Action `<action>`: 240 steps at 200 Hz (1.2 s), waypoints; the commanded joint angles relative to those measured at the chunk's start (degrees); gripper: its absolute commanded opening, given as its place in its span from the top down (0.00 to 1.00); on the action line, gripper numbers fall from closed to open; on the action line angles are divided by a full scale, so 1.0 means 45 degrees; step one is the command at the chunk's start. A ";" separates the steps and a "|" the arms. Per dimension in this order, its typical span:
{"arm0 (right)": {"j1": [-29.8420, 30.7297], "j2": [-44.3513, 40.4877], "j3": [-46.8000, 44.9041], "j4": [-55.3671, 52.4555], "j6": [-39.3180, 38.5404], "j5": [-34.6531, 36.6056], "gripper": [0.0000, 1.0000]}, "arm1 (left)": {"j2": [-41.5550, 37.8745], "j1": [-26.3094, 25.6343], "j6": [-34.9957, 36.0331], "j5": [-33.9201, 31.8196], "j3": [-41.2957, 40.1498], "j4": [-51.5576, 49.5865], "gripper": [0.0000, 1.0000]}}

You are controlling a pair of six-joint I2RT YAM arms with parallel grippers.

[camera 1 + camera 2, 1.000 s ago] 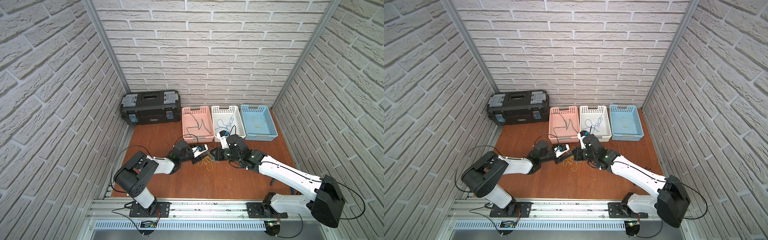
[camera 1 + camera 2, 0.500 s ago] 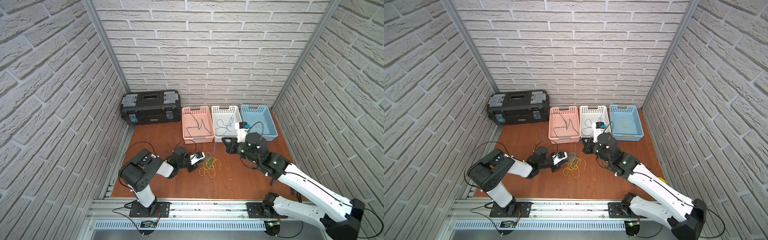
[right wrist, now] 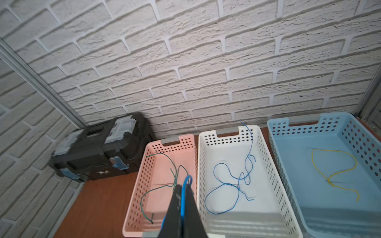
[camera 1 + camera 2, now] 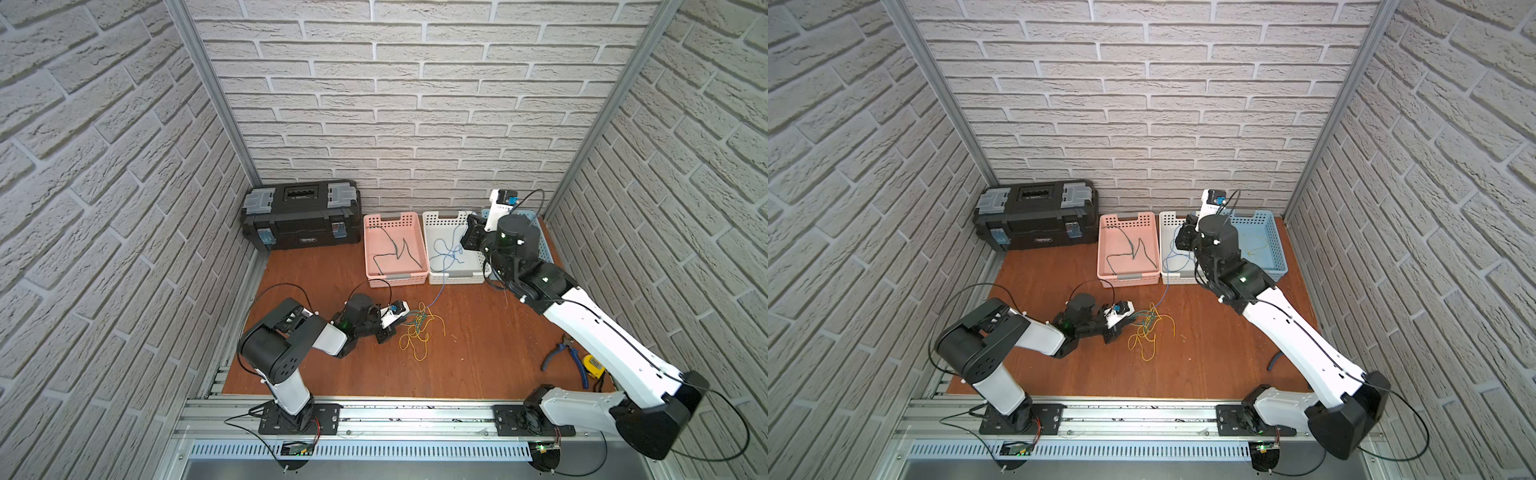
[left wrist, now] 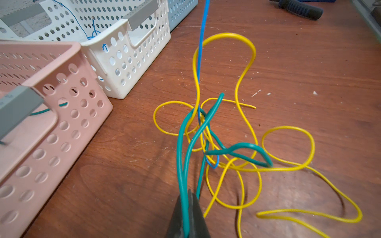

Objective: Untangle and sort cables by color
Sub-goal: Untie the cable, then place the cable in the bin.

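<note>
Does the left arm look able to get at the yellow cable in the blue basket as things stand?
Probably not now: the left pincer is shut on a green cable at the tangle, and the blue basket lies farthest along the row, beyond the right arm.

Open tabletop (image 4: 490,357) right of the cable tangle (image 4: 417,332); baskets (image 4: 397,277), toolbox (image 4: 301,216) along the back wall (image 4: 415,124).

no text reads clearly; the toolbox (image 4: 303,216) front label (image 4: 308,239) is too small.
</note>
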 commanded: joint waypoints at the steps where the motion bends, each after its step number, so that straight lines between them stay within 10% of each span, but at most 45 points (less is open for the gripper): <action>1: -0.0114 -0.0610 0.1188 0.1449 -0.0703 -0.0099 0.97 | 0.0142 -0.0117 -0.0111 -0.0262 -0.0155 0.0509 1.00; 56: -0.0183 0.0173 0.6539 -0.0554 -0.1116 -0.0348 0.97 | 0.0575 -0.0104 -0.0116 -0.0393 -0.0142 0.0799 1.00; 240: -0.1335 0.4291 0.6225 0.0907 -0.1479 0.0639 0.97 | -0.0546 -0.0414 -0.1731 -0.0686 -0.0761 0.1632 1.00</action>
